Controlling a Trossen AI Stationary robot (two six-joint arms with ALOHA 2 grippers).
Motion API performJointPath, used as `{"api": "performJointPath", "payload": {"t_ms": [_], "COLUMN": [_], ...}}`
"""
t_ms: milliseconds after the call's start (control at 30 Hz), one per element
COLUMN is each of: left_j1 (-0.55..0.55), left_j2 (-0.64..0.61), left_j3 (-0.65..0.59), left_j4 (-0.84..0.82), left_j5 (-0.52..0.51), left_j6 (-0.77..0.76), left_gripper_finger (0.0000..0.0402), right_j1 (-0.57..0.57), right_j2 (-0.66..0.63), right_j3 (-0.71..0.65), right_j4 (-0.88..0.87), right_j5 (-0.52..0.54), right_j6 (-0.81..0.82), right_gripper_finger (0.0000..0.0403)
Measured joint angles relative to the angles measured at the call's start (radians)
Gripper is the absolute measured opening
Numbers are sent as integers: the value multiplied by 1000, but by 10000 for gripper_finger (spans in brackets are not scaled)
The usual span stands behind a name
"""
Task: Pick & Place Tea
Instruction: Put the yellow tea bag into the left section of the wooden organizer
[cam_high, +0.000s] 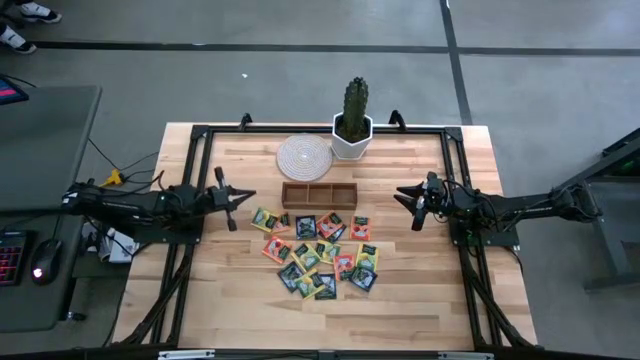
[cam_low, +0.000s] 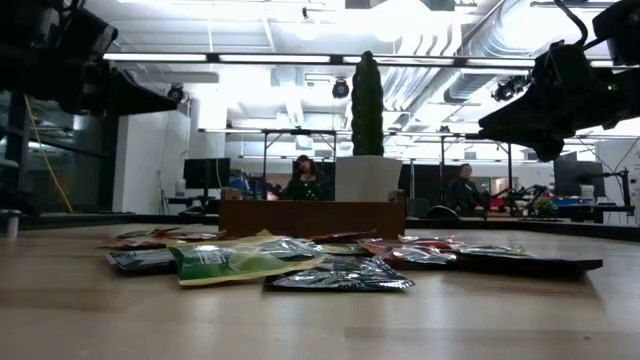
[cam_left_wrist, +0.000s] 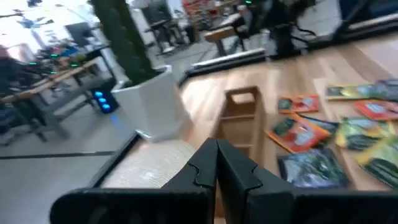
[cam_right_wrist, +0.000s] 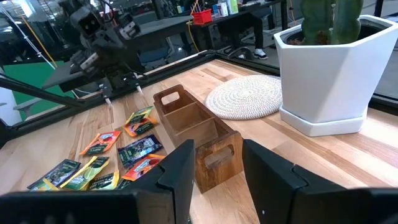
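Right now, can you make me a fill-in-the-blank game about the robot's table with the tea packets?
1. The wooden tray has ___ compartments.
2. The plant in the white pot is a ___.
3. The tea packets lie on the table, and the tray holds ___ of them.
4. The left gripper's fingers are shut; the right gripper's fingers are ___.

Missing words: three; cactus; none; open

Dark jointed arms; black angular fingers (cam_right_wrist: 179, 171)
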Motion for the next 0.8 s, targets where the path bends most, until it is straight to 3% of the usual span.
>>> {"api": "performJointPath", "payload": {"t_ms": [200, 333, 500, 667, 800], "left_j1": [0, 0, 1, 1, 5], "left_j2": [24, 88, 251, 450, 600], "left_j3": [36, 75, 195, 389, 541], "left_j4": [-20, -137, -227, -461, -651], "left_j5": [45, 91, 96, 53, 72], "left_j6": [1, -33, -109, -126, -115], "left_gripper_finger": [5, 19, 79, 147, 171], "right_j1": [0, 0, 0, 0, 0], "right_j2": [0, 0, 0, 0, 0], "right_j3": [0, 0, 0, 0, 0], "right_j4": [0, 0, 0, 0, 0], "right_j5": [0, 0, 0, 0, 0], "right_j6": [0, 0, 0, 0, 0], "right_gripper_finger": [131, 131, 131, 131, 131]}}
